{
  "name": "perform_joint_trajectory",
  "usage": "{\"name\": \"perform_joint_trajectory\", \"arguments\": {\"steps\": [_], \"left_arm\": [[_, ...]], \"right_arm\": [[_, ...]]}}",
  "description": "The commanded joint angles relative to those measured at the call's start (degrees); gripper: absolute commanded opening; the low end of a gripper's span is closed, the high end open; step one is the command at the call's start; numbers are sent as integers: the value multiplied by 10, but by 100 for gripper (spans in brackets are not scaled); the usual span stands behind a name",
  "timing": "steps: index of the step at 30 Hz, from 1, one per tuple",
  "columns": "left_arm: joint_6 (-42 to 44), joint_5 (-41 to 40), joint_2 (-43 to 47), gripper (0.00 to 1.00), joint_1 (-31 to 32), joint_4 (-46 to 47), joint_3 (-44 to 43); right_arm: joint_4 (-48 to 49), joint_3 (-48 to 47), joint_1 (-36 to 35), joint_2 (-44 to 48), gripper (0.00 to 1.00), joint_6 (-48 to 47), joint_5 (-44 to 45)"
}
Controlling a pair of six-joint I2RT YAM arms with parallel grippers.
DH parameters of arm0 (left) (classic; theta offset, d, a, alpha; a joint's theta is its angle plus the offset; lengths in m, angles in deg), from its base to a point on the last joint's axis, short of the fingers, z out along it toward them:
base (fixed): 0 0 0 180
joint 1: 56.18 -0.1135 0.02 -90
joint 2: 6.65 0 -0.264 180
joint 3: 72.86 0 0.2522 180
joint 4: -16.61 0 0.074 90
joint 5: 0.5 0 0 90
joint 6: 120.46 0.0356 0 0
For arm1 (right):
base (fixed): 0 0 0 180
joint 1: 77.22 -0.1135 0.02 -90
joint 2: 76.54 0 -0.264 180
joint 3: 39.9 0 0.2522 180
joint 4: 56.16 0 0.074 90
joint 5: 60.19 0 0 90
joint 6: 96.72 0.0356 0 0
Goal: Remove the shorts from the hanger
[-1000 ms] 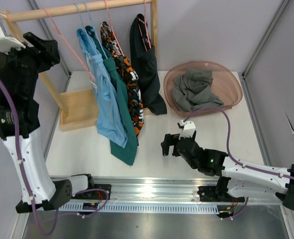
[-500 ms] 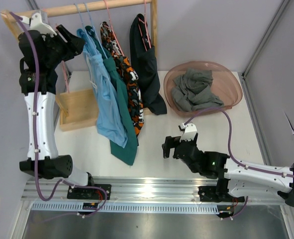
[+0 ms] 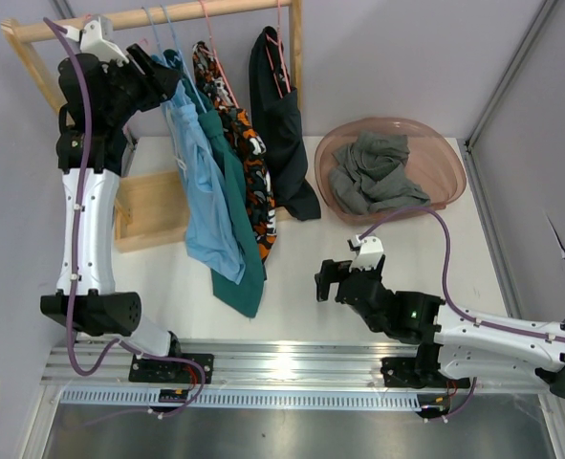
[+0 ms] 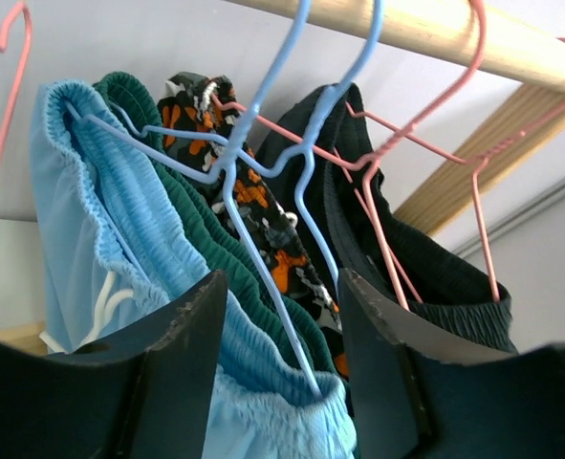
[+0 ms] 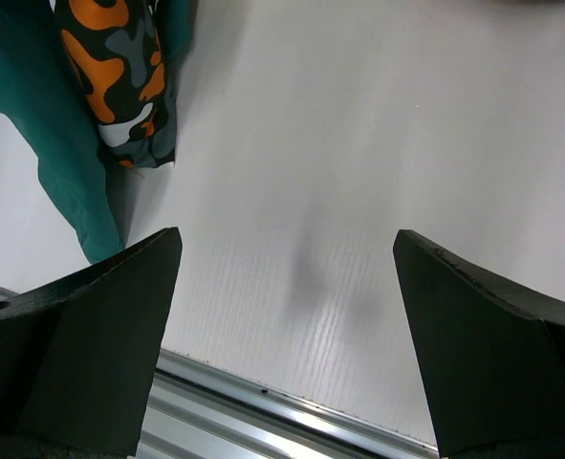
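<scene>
Light blue cloth shorts [image 3: 206,191] on wooden rail [image 3: 167,16], beside dark teal shorts [image 3: 239,258], orange-black-white patterned shorts [image 3: 253,182], black shorts [image 3: 282,124], grey shorts [image 3: 373,172] in pink plastic bowl [image 3: 440,153], my left gripper [image 4: 280,325] parted around blue waistband, empty, my right gripper [image 5: 287,239] parted, empty.

Five shorts in all. Four hang on the rail: one light blue [image 3: 206,191], one teal [image 3: 239,249], one patterned [image 3: 253,182] and one black [image 3: 282,134]. One grey [image 3: 373,172] lies in the bowl [image 3: 445,153], the only bowl on the one desk [image 3: 406,258].

There are five hangers: two blue hangers [image 4: 313,107] and three pink hangers [image 4: 475,27], one of the pink ones bare. One wooden rack [image 3: 153,206] carries a single rail [image 3: 215,10].

There are two arms and two end effectors, the left end effector [image 4: 280,287] and the right end effector [image 5: 287,239], each with two fingers.
</scene>
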Motion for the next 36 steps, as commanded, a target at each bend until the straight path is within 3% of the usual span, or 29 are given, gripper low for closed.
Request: {"name": "perform_joint_trajectory", "arguments": {"steps": [1,10,19,21,24,25,31,36], "left_arm": [[-10,-17,-16,54,20,29,0],[1,-58,-41,52,42,33,-6],[13,-100,-57,41,55,21,-19],[15,-101,-63,35,55,19,-22],[18,-116,-77,3,55,-5,-49],[19,-123,-82,0,56,-15,-60],[57,-171,-68,0,61,-65,-120],[63,-164,-68,0,62,-133,-228]], "right_arm": [[-4,-1,4,9,99,7,30],[2,10,24,21,99,-5,18],[3,21,39,30,99,-8,7],[4,25,42,32,100,-9,3],[6,28,46,35,100,-11,0],[7,29,48,35,99,-11,-3],[23,29,49,34,99,-22,-12],[68,-12,42,19,99,-81,-37]]}}
